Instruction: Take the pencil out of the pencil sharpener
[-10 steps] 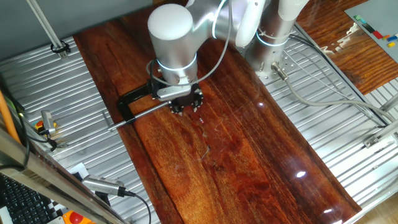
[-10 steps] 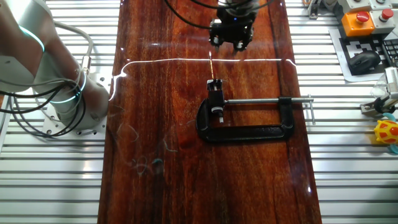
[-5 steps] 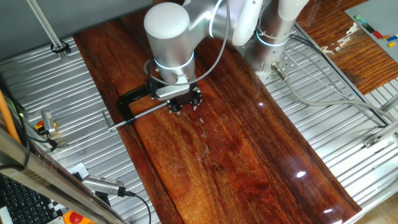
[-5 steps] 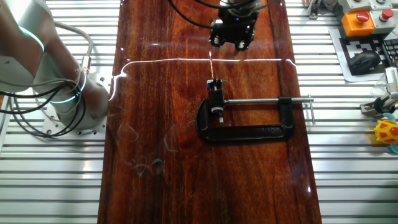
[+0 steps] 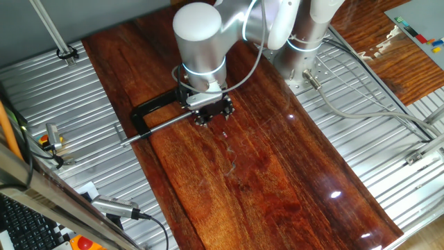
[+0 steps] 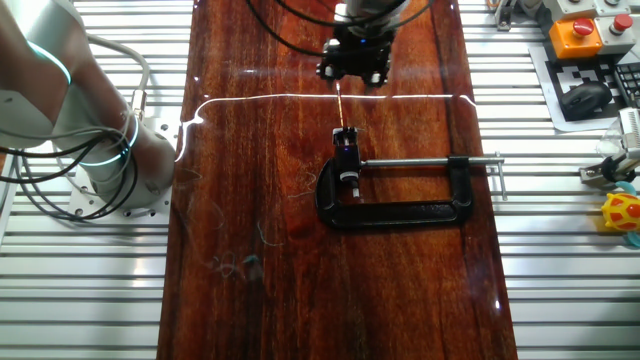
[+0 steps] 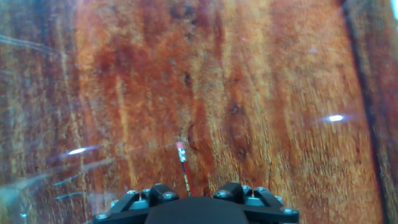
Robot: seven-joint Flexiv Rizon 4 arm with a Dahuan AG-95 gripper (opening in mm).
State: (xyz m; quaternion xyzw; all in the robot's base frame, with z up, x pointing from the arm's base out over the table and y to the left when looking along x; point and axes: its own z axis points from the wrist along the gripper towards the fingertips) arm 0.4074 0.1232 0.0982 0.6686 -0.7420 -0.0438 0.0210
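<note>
A thin pencil (image 6: 341,105) sticks out of a small black sharpener (image 6: 346,150), which is held in a black C-clamp (image 6: 400,212) on the wooden board. My gripper (image 6: 351,72) hovers over the pencil's free end. In the hand view the pencil (image 7: 184,168) with its pink tip appears between my two fingers (image 7: 159,193), nearer the left one, and my gripper (image 7: 194,191) is open well above it without touching it. In one fixed view my gripper (image 5: 212,117) stands just right of the clamp (image 5: 149,110); the sharpener and all but the pencil's pink end are hidden there by the arm.
The clamp's screw bar (image 6: 460,160) reaches right to the board's edge. The robot base (image 6: 95,120) stands on the ribbed metal left of the board. An orange stop button (image 6: 577,30), a mouse (image 6: 585,98) and a yellow toy (image 6: 622,212) lie at the right.
My gripper has shifted sideways over the board, from beside the pencil's free end to directly over it. The pencil, sharpener and clamp have not moved.
</note>
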